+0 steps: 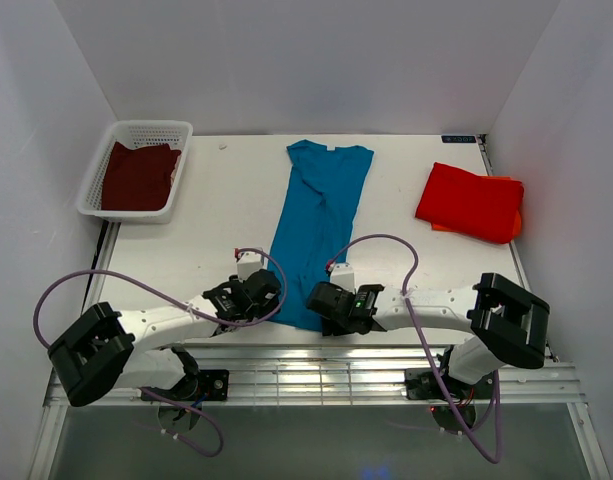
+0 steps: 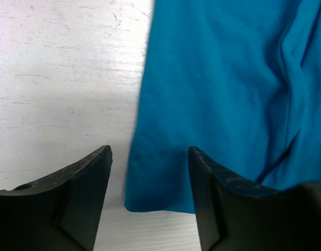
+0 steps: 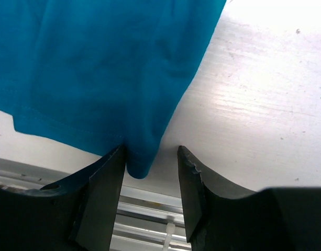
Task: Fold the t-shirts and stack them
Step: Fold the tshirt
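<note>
Teal shirt [image 1: 321,225] down the middle of the table [image 1: 226,200], folded to a long strip, collar end far, hem at the near edge. Creased along its right half.

Left gripper [image 2: 150,157] low at the hem's left corner, jaws spread, grasping nothing. In its wrist view, corner and side edge of the cloth in the gap, right finger over cloth, left finger over bare table. Cannot tell whether the tips touch anything.

Right gripper [image 3: 150,157] at the hem's right corner, likewise spread and holding nothing. Corner tip at the table's near edge, against or just beside the inner face of the left finger; contact unclear.

Finger bases cut off at the bottom of both wrist views. From above, fingers hidden under the wrist housings, near hem partly covered by them.

Red shirt [image 1: 471,203] folded at the far right, well apart from the teal one. Orange edge along its right side; hard to tell whether a lower layer or a fold.

Maroon shirt [image 1: 138,175] inside the white basket [image 1: 151,128] at the far left, shape hard to make out, edges masked by the mesh walls.
</note>
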Tool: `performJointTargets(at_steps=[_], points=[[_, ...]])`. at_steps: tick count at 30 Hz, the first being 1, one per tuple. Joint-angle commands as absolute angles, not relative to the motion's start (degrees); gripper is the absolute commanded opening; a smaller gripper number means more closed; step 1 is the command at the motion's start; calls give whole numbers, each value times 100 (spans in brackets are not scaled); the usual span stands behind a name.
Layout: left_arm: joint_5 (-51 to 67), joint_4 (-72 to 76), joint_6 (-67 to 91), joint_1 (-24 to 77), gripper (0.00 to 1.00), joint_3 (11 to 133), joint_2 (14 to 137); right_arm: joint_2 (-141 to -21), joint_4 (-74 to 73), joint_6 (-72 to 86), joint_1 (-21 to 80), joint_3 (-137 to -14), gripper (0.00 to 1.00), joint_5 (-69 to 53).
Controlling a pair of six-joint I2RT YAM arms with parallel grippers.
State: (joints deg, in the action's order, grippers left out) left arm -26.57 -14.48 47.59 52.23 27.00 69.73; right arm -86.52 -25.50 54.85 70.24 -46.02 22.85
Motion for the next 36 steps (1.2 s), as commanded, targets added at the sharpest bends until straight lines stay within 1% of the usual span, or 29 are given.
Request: performJointTargets(at_steps=[1, 3, 7, 10, 11, 13, 14, 15, 17, 18, 20, 21, 25, 30, 36], points=[[-2505, -1573, 4886, 5186, 68, 2751, 7137, -8604, -2453, 5695, 7049, -4377, 50, 2514], [-2479, -1652, 4913, 5194, 62, 2742, 7146, -8648, -2356, 5695, 7049, -4307, 47, 2496], [-2364, -1661, 4966, 5194, 57, 2672, 7084, -8710, -2145, 5599, 7058, -4201, 42, 2461], [-2285, -1679, 4966, 5194, 52, 2611, 6997, -8692, -2118, 5555, 7049, -4210, 33, 2452], [-2259, -1679, 4975, 5194, 48, 2602, 6970, -8684, -2127, 5537, 7049, -4227, 26, 2452], [-2110, -1679, 4983, 5194, 42, 2584, 6908, -8675, -2162, 5528, 7058, -4236, 17, 2452], [-2048, -1644, 4992, 5194, 34, 2549, 6847, -8666, -2188, 5528, 7058, -4254, 10, 2435], [-1996, -1617, 5001, 5203, 30, 2523, 6821, -8666, -2223, 5537, 7058, -4263, 8, 2435], [-1811, -1539, 5010, 5203, 23, 2418, 6750, -8657, -2399, 5581, 7110, -4298, 8, 2452], [-1758, -1512, 5036, 5221, 17, 2382, 6741, -8657, -2452, 5607, 7136, -4307, 8, 2461], [-1653, -1459, 5089, 5334, 13, 2242, 6741, -8657, -2610, 5712, 7233, -4315, 8, 2496], [-1644, -1450, 5124, 5396, 8, 2198, 6741, -8649, -2654, 5756, 7268, -4315, 8, 2496], [-1740, -1520, 5509, 5800, 0, 2039, 6785, -8605, -2882, 6029, 7479, -4315, 8, 2557], [-2038, -1977, 6134, 6563, 0, 2135, 6829, -8298, -3505, 6573, 7918, -4342, 8, 2830], [-2258, -2768, 6863, 7356, 0, 2408, 6961, -7998, -4164, 7127, 8410, -4298, 8, 2769]])
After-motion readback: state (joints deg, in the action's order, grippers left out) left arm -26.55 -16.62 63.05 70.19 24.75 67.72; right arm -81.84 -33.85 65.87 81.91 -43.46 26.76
